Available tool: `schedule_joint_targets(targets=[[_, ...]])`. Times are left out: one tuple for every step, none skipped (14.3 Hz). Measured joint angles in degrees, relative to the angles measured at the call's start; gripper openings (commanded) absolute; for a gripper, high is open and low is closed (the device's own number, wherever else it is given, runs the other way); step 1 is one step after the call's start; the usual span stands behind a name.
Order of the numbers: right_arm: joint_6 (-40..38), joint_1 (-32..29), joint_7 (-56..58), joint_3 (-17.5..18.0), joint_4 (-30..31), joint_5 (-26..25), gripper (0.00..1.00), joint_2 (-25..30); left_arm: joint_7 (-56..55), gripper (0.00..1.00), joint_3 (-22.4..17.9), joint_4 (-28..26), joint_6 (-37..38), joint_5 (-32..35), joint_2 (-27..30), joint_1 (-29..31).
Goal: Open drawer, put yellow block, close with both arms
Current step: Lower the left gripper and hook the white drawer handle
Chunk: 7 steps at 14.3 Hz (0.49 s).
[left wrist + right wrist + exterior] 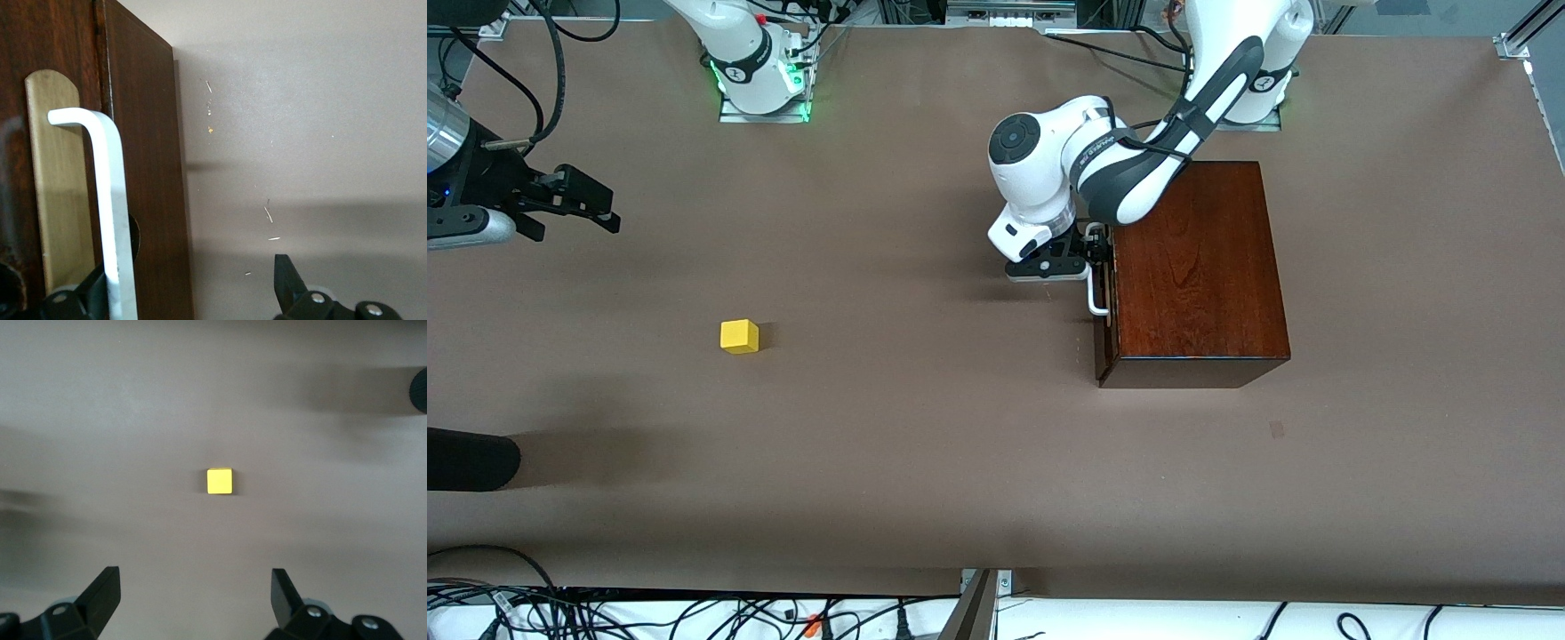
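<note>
The dark mahogany box (1196,267) stands near the left arm's base. Its drawer front (1103,333) sits about flush with the box. The white bar handle (1094,289) also shows in the left wrist view (112,200). My left gripper (1089,253) is open at the handle; in the left wrist view (190,277) one finger (90,293) lies against the bar and the other (285,283) stands off over bare table. The yellow block (739,336) lies on the table toward the right arm's end. My right gripper (596,203) is open and empty, up in the air, with the block (219,481) ahead of its fingers (107,587).
A black rounded object (471,458) juts in at the right arm's end of the table, nearer the front camera than the block; it also shows in the right wrist view (419,390). Cables lie along the table's front edge (694,613).
</note>
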<state>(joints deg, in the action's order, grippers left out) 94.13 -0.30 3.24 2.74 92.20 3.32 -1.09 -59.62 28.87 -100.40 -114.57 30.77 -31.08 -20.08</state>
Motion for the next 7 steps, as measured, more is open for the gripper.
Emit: schedule_joint_targets(targets=[[0.0, 0.0, 0.0, 0.0, 0.0, 0.0, 1.0, 0.0, -0.04, 1.0, 0.02, 0.2, 0.0, 0.0, 0.01, -0.11], [0.0, 0.0, 0.0, 0.0, 0.0, 0.0, 1.0, 0.0, -0.1, 1.0, 0.07, 0.48, 0.0, 0.0, 0.0, -0.25], [0.0, 0.0, 0.0, 0.0, 0.0, 0.01, 1.0, 0.0, -0.21, 1.0, 0.14, 0.75, 0.0, 0.0, 0.0, -0.41], [0.0, 0.0, 0.0, 0.0, 0.0, 0.01, 1.0, 0.0, -0.35, 1.0, 0.18, 1.15, 0.0, 0.0, -0.03, -0.64], [0.0, 0.01, 0.0, 0.0, 0.0, 0.01, 1.0, 0.0, -0.51, 1.0, 0.19, 1.57, 0.0, 0.0, -0.09, -0.9], [0.0, 0.01, 0.0, 0.0, 0.0, 0.01, 1.0, 0.0, -0.6, 1.0, 0.19, 1.96, 0.0, 0.0, -0.22, -1.09], [0.0, 0.01, 0.0, 0.0, 0.0, 0.01, 1.0, 0.0, -0.69, 1.0, 0.19, 2.29, 0.0, 0.0, -0.41, -1.24]])
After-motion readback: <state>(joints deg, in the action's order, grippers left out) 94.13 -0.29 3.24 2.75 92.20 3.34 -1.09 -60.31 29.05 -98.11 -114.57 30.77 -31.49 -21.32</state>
